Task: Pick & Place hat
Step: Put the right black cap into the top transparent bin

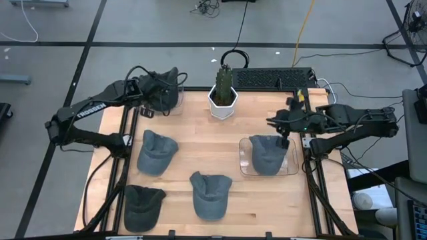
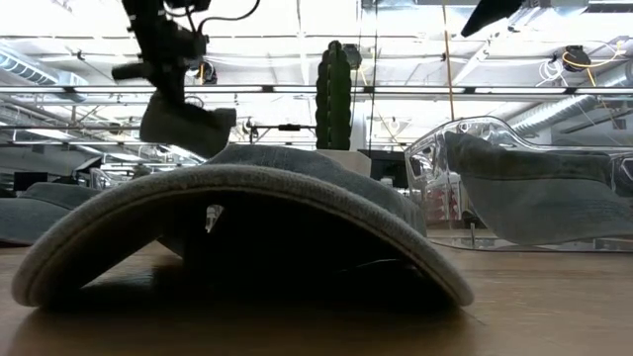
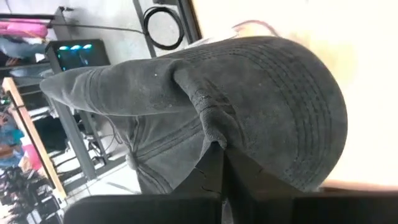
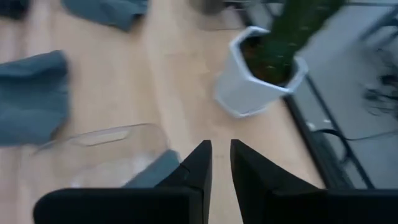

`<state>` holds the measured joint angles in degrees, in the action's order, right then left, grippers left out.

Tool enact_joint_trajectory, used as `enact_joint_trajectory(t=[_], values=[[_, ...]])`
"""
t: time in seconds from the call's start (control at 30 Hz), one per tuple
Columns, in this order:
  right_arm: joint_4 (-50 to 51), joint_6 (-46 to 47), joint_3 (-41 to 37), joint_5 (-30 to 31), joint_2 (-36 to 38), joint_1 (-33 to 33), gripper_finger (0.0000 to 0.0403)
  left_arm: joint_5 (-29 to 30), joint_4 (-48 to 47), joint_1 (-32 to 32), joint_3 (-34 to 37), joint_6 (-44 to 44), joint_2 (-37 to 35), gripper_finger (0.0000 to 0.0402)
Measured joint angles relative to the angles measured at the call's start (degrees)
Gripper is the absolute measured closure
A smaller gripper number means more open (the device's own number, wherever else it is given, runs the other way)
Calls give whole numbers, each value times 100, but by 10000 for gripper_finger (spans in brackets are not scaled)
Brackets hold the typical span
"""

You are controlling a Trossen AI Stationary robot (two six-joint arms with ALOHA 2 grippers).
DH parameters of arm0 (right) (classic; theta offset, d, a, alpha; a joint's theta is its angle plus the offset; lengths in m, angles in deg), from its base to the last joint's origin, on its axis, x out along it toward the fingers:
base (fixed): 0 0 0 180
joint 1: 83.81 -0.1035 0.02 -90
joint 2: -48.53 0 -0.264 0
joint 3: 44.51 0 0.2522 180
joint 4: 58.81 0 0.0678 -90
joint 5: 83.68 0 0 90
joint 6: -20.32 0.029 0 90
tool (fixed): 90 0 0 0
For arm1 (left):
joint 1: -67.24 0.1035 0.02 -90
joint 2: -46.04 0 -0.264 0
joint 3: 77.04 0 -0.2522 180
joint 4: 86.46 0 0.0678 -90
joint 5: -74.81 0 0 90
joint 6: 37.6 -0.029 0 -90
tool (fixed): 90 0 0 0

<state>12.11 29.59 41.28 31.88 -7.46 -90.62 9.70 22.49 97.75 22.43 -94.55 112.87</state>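
My left gripper is above the table's far left corner, shut on a dark grey cap, which is lifted clear in the low view. My right gripper hovers over the far edge of a clear tray at the right, its fingers a narrow gap apart and empty. A blue-grey cap lies in that tray. Three more caps lie on the table: one at the left, one at the near middle, one at the near left corner. My left gripper pinches the cap between its two fingers at a bunched fold where the brim meets the crown. The cap is lifted clear of the table and hangs off the fingertips, its brim to one side and its crown to the other.
A white pot with a cactus stands at the far middle of the table, also in the right wrist view. A black box with a mesh-like top stands behind the far edge. Bare wood lies in the table's middle and near right.
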Motion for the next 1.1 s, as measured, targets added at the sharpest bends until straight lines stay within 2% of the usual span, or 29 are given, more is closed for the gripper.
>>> enact_joint_trajectory(t=[0.2, 0.43, 0.77, 0.9, 1.1], values=[[-170, 304, -252, 439, 142, 7, 358, 27, 1375, 296, 959, -514, -171, 399], [-156, 403, -349, 451, 122, 11, 358, 64, 2389, 411, 1664, -886, -236, 399], [-165, 403, -348, 462, 122, 94, 358, 43, 2638, 722, 2364, -693, -243, 384], [-163, 460, -348, 466, 122, 249, 358, 62, 2683, 729, 2405, -752, -243, 374], [-163, 463, -348, 464, 122, 416, 358, 476, 2801, 783, 2322, -1083, -236, 336]])
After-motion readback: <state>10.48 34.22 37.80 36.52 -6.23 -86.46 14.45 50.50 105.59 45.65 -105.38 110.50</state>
